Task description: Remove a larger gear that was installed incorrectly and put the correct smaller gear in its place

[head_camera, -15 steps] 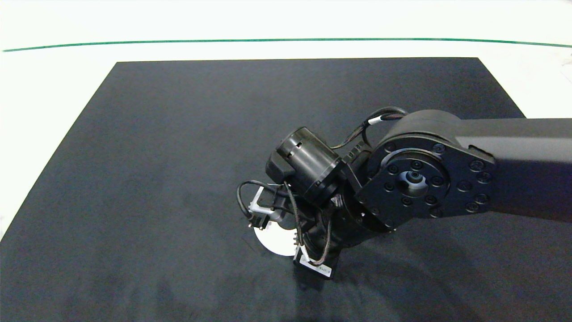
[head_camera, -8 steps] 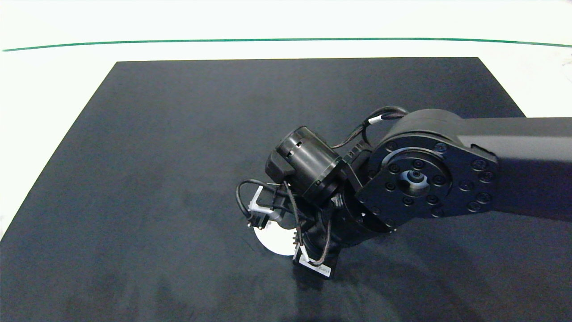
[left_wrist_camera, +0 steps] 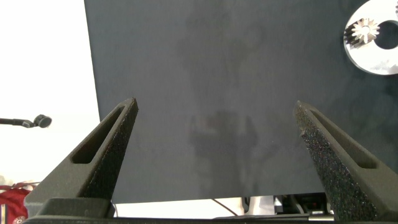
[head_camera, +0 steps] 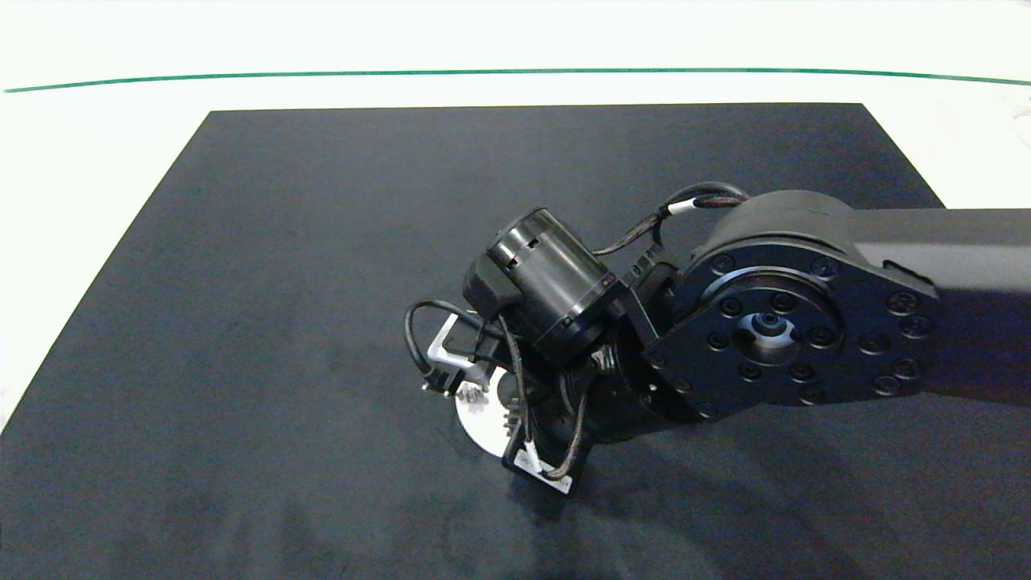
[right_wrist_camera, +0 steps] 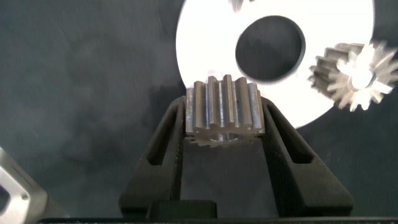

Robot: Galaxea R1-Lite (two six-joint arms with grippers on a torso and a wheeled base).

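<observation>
My right gripper is shut on the smaller gear, a silver gear with short blunt teeth, held edge-on just above the white disc plate. The disc has a round centre hole. At the disc's rim sits another gear, with long pointed teeth in a star-like outline. In the head view the right gripper hangs over the plate, with another gear beside it. My left gripper is open and holds nothing, away from the plate and its star-like gear.
A black mat covers the white table, and a green line runs along the far side. The right arm's big joint and its cables hide much of the plate. Another gear's edge shows at the plate's far side.
The right wrist has shifted left and slightly away from the plate's near side, with the gear in its fingers. A toothed gear on the plate now shows beside it.
</observation>
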